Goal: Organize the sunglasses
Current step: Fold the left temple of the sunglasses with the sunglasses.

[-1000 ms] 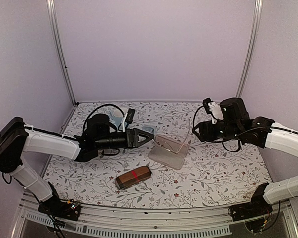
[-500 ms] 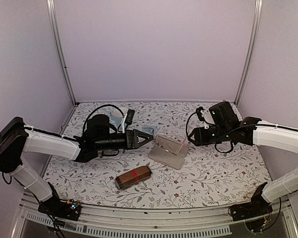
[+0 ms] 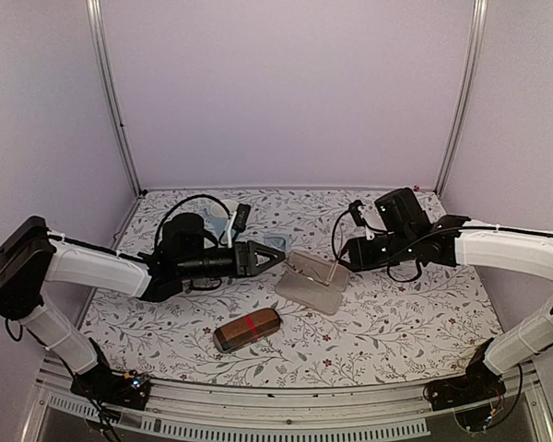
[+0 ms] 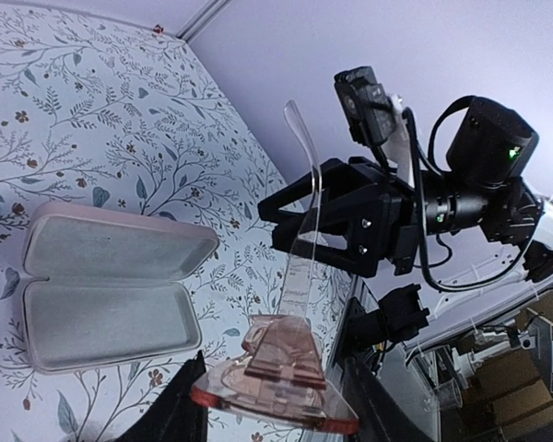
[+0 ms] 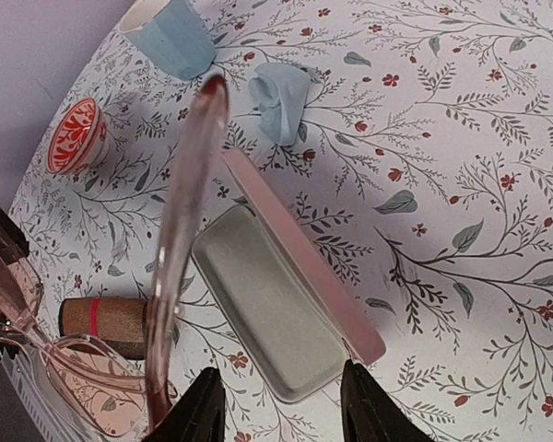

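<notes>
- Two dark fingers of the left gripper (image 4: 276,419) pinch the front of the pinkish sunglasses (image 4: 275,382), one finger on each side of the frame; the pair is held off the table (image 3: 396,318)
- one temple arm (image 4: 300,184) stands unfolded and reaches away from the frame toward the right gripper (image 5: 276,414)
- right gripper jaws are partly open; in the right wrist view the temple arm runs just beside one finger (image 5: 201,410); whether they touch I cannot tell; in the left wrist view the temple crosses in front of those black fingers
- pink case (image 3: 309,287) lies open on the table below and between the two grippers; grey lining up, nothing inside
- brown case (image 3: 247,329) with a red band lies shut on the table, nearer the arm bases and apart from the pink case
- further out, in the right wrist view: blue cloth (image 5: 281,97) near the pink case's far end; blue cup (image 5: 175,41) and red-patterned bowl (image 5: 74,133) beyond it
</notes>
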Robot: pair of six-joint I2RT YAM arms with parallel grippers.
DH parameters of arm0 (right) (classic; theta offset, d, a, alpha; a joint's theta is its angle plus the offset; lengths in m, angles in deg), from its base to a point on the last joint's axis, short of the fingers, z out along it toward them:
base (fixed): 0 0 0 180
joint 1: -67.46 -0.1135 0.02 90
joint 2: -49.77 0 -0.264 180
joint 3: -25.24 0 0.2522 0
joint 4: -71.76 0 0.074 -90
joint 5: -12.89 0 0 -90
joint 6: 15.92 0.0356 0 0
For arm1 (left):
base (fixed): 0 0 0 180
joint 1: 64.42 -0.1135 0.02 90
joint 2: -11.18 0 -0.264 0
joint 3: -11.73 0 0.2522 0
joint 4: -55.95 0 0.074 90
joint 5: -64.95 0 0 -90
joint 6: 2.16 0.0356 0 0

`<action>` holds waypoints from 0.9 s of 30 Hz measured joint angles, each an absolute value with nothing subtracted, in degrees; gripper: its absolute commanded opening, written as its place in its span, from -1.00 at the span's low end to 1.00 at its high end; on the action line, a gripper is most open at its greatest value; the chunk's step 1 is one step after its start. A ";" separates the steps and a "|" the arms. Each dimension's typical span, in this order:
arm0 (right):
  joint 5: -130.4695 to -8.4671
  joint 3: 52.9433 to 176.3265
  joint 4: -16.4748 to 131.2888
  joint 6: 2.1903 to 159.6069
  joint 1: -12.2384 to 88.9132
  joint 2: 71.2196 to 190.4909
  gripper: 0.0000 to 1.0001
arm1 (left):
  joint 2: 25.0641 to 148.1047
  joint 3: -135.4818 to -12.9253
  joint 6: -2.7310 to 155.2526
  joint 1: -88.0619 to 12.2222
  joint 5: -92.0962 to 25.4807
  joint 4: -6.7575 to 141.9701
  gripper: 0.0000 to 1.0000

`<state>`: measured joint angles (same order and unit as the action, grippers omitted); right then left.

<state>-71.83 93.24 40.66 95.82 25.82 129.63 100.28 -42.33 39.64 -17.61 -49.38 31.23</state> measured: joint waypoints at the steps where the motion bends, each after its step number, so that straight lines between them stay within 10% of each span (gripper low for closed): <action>1: -71.81 93.57 40.77 95.80 25.31 130.33 -0.11 | 100.52 -42.33 39.64 -17.61 -49.41 31.08 -0.75; 27: -72.71 96.50 41.27 91.56 17.93 133.96 0.17 | 103.47 -42.37 39.68 -17.68 -50.15 30.97 -0.76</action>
<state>-72.71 96.50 41.27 91.56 17.93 133.96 103.47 -42.37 39.68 -17.68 -50.15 30.97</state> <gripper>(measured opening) 0.556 0.456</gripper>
